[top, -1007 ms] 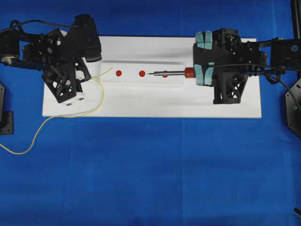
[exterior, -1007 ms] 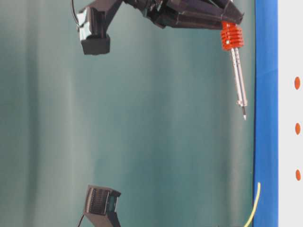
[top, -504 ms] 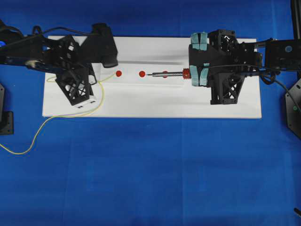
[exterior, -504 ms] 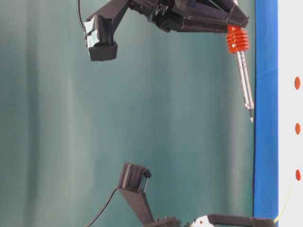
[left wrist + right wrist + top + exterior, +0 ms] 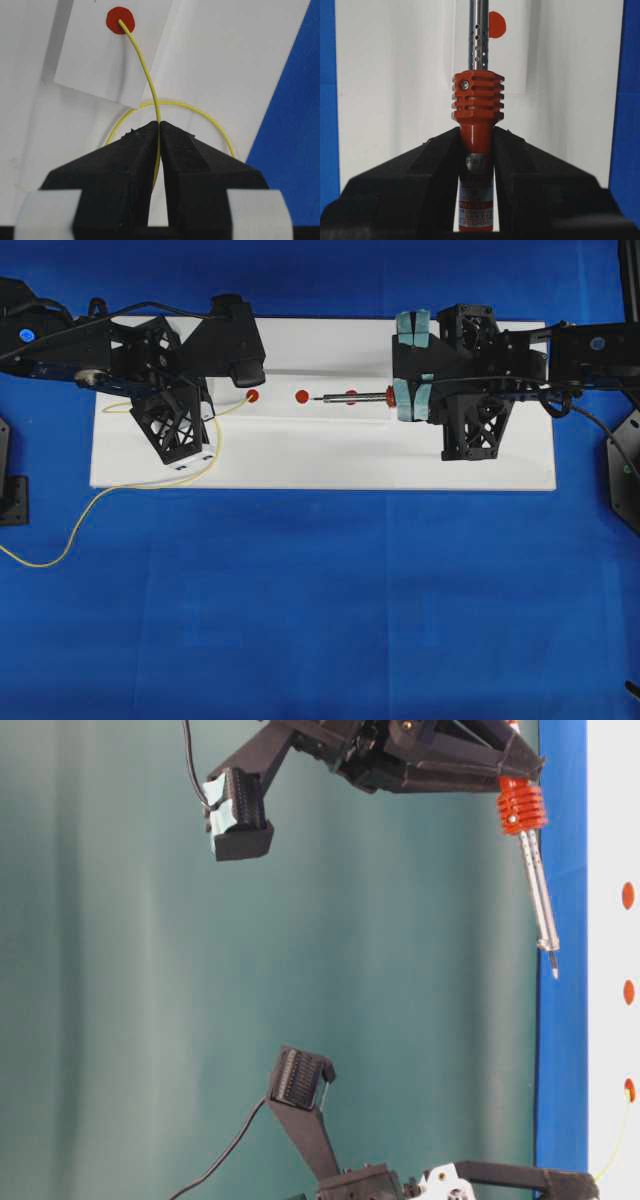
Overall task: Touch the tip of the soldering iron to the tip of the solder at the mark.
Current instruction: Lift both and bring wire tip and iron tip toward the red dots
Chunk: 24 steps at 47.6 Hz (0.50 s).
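The left gripper (image 5: 159, 131) pinches the solder (image 5: 146, 75), its tip on the leftmost of 3 red marks (image 5: 252, 396), while the right gripper (image 5: 476, 145) clamps the soldering iron (image 5: 475, 107), pointing left above the white board (image 5: 320, 465).

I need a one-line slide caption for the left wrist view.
Left gripper pinches the solder, its tip over a red mark.

Overhead looks straight down; wrist cameras peer close past their jaws (sharing the white board (image 5: 320, 455)).
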Available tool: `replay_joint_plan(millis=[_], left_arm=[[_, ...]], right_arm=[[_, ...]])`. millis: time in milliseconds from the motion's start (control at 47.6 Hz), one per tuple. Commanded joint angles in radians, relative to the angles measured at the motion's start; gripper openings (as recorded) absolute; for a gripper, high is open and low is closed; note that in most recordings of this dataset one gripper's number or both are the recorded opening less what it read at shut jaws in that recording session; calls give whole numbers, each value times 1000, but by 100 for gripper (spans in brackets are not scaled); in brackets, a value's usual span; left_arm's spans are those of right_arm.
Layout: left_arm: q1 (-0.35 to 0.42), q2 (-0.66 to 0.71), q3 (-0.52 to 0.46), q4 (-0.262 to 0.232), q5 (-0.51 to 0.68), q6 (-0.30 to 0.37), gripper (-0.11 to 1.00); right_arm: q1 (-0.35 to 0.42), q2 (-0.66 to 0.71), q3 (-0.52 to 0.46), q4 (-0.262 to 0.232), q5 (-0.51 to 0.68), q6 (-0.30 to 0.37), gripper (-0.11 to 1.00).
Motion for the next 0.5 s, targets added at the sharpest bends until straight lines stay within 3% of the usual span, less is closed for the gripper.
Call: replay_joint_plan(millis=[0, 483], left_arm=[[0, -9, -14, 2, -6, 0, 1], [-2, -8, -14, 2, -6, -5, 1]], right_arm=[[-5, -5, -34, -3, -5, 2, 7], [-5, 141, -176, -18, 49, -2, 7]])
